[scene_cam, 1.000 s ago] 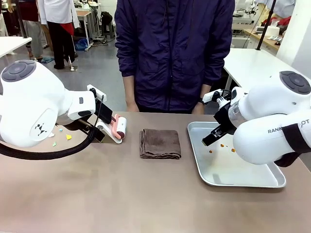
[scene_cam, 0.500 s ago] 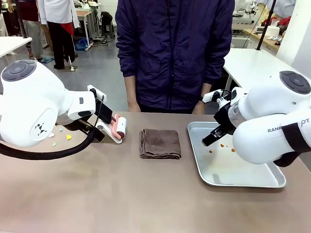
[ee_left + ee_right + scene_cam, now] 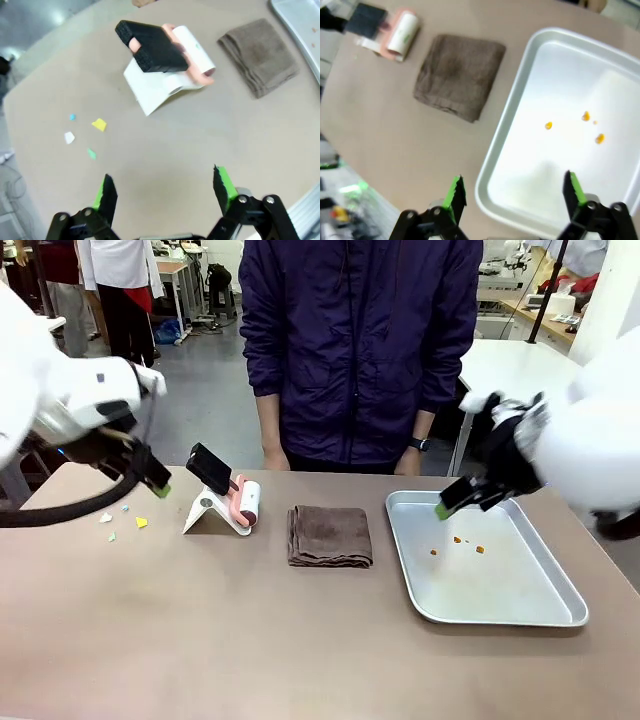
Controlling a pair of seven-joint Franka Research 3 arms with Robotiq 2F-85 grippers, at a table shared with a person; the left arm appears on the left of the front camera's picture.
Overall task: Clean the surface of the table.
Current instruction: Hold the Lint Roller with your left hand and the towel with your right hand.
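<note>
The taupe table (image 3: 250, 640) carries several small paper scraps (image 3: 141, 523) near its far left edge; in the left wrist view these scraps (image 3: 99, 124) lie just ahead of the fingers. My left gripper (image 3: 157, 488) hangs open above the scraps, left of the roller stand; its green pads (image 3: 107, 192) stand wide apart with nothing between them. My right gripper (image 3: 448, 506) hovers open over the far left part of the silver tray (image 3: 560, 615). The right wrist view has its pads (image 3: 572, 187) spread above the tray's near rim (image 3: 492, 150).
A lint roller (image 3: 247, 502) with a pink handle leans on a white stand (image 3: 155, 90) left of centre. A folded brown cloth (image 3: 329, 535) lies mid-table. Four orange crumbs (image 3: 548, 125) sit in the tray. A person in a dark jacket (image 3: 360, 350) stands at the far edge.
Both arms have lifted and swung outward. The left gripper moved left, away from the roller stand and over the scraps. The right arm's body drew back to the right.
</note>
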